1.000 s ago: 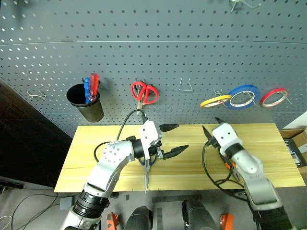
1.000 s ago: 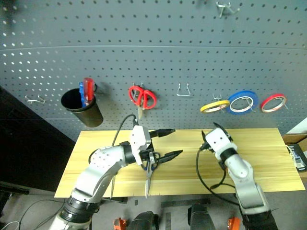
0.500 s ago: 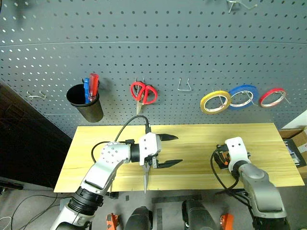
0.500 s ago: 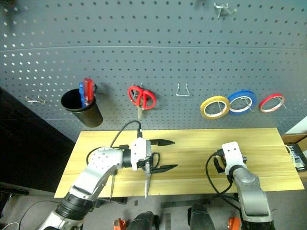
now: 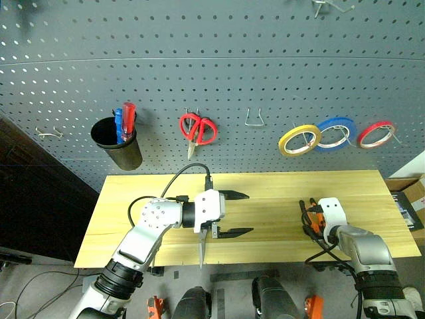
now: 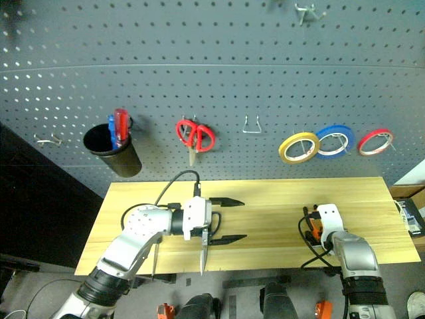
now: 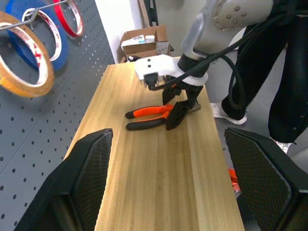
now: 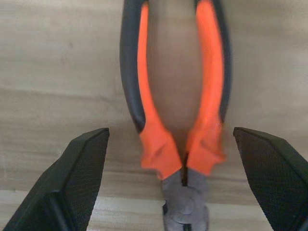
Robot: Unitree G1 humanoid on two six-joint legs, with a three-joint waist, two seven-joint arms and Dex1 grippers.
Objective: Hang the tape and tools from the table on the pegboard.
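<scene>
The yellowish tape (image 5: 299, 141) hangs on a hook of the dark grey pegboard (image 5: 265, 60). On the right side of the pale wood table (image 5: 279, 189), small orange-and-black pliers (image 8: 144, 110) lie flat. My right gripper (image 8: 171, 144) is open and points down over them, with one finger on each side of the handles and neither touching. My left gripper (image 5: 247, 213) is open and empty and points right, just above mid-table. Steel scissors (image 5: 201, 247) lie under its wrist, blades toward the front edge and handles partly hidden. A slim metal shaft (image 6: 154, 260) shows beside my left forearm.
Blue tape (image 5: 337, 131) and red tape (image 5: 377, 133) hang to the right of the yellowish ring. Red-handled scissors (image 5: 198, 128) hang at centre-left, next to an empty hook (image 5: 254, 118). A black cup (image 5: 118, 143) holding red and blue screwdrivers hangs at the left.
My right gripper has dropped from below the tape hook to the table and now straddles the pliers. The tape ring has swung from edge-on to hanging face-on. My left gripper levelled slightly.
</scene>
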